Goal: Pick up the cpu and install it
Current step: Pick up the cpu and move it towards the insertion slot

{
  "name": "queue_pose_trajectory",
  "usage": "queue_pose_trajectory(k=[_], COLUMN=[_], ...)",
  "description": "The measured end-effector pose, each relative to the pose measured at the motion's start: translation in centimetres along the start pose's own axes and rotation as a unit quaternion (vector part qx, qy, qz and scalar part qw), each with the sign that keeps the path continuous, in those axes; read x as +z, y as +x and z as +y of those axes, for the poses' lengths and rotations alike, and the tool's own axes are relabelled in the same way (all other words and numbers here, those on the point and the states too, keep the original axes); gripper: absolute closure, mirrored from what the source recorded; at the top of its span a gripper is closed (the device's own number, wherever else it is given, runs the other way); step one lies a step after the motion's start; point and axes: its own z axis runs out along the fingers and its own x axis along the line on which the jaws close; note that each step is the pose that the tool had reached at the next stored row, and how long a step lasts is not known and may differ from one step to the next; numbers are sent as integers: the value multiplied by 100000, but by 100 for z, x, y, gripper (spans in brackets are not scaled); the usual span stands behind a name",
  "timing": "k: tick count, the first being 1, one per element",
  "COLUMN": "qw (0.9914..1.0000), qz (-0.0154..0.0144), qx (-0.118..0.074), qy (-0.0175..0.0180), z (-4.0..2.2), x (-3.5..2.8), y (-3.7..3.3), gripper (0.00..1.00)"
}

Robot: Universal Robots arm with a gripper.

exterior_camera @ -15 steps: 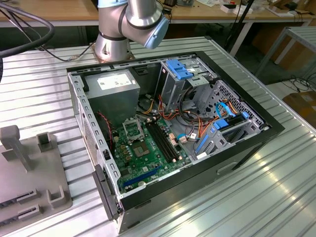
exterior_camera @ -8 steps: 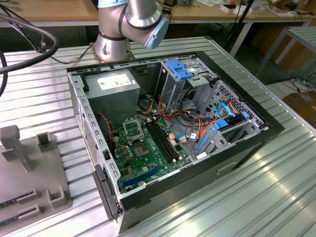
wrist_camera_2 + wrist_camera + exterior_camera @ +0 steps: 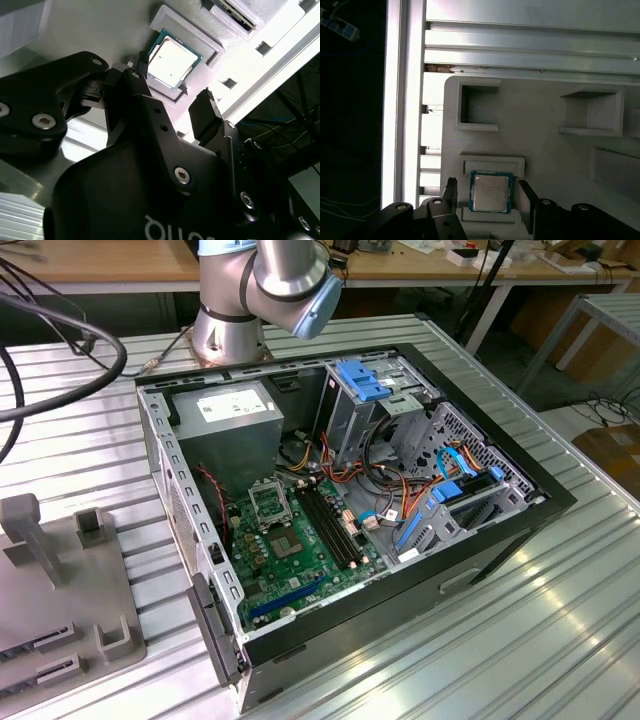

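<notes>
The cpu [image 3: 491,193], a small flat square chip with a silver-grey top and a green edge, lies in a shallow recess of a pale grey holder [image 3: 540,130]. It also shows in the second wrist view as the cpu [image 3: 172,59] in its holder [image 3: 187,27]. My gripper [image 3: 487,185] is open, with one black finger [image 3: 451,192] on one side of the chip and the other finger [image 3: 526,199] on the opposite side. Neither finger touches the chip. The second wrist view shows the gripper [image 3: 167,82] hovering short of the chip, nothing between its fingers.
In the exterior view an open computer case [image 3: 520,530] lies on the ribbed metal table [image 3: 480,640], with the green motherboard [image 3: 300,560], its silver socket frame [image 3: 268,505] and a grey power-supply box [image 3: 225,415]. A grey fixture [image 3: 60,590] sits at the exterior view's left. The arm's base [image 3: 225,335] stands behind the case.
</notes>
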Motion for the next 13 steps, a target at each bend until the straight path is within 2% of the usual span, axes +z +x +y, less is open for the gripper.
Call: queue_pose_trajectory(k=[7,13], qw=[100000,100000], qz=[-5,-3], qx=[77,101], qy=[-2,-2], z=[-9,-11], x=[69,82], y=[-1,-2], gripper=[40,40])
